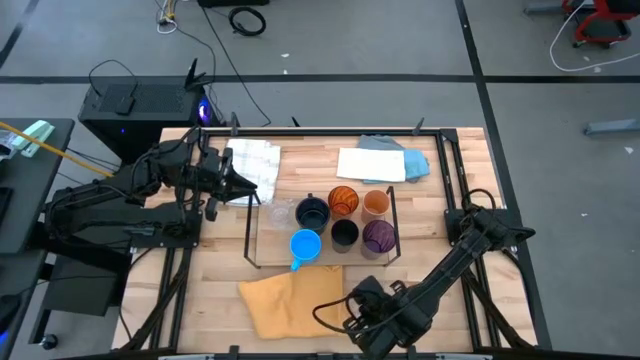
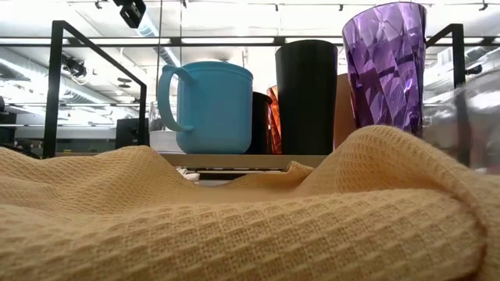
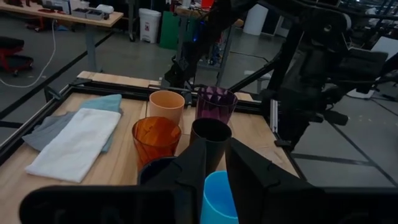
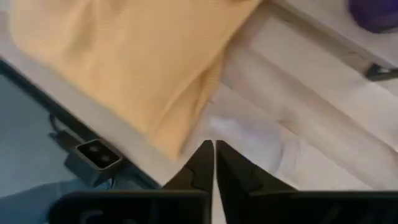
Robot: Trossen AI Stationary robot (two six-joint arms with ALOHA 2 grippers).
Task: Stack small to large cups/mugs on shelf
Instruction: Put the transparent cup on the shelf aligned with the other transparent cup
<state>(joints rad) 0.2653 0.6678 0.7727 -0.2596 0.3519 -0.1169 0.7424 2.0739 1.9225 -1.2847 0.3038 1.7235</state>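
Observation:
The shelf (image 1: 268,248) stands mid-table and carries the cups in two rows. In the far row are a clear glass (image 1: 280,213), a navy mug (image 1: 312,212), an orange translucent cup (image 1: 343,200) and a pale orange cup (image 1: 376,203). The near row has a blue handled mug (image 1: 305,245), a black cup (image 1: 344,233) and a purple cup (image 1: 378,237). My left gripper (image 1: 245,187) (image 3: 216,149) hovers off the shelf's left end, slightly open, pointing at the cups. My right gripper (image 1: 352,308) (image 4: 214,146) is shut, low over the table's near edge beside the yellow cloth.
A yellow waffle cloth (image 1: 290,300) (image 2: 250,211) lies crumpled in front of the shelf near the near edge. A white cloth (image 1: 255,160) lies under the left arm. White and blue cloths (image 1: 380,160) lie at the far edge. Black frame rails (image 1: 445,170) border the table.

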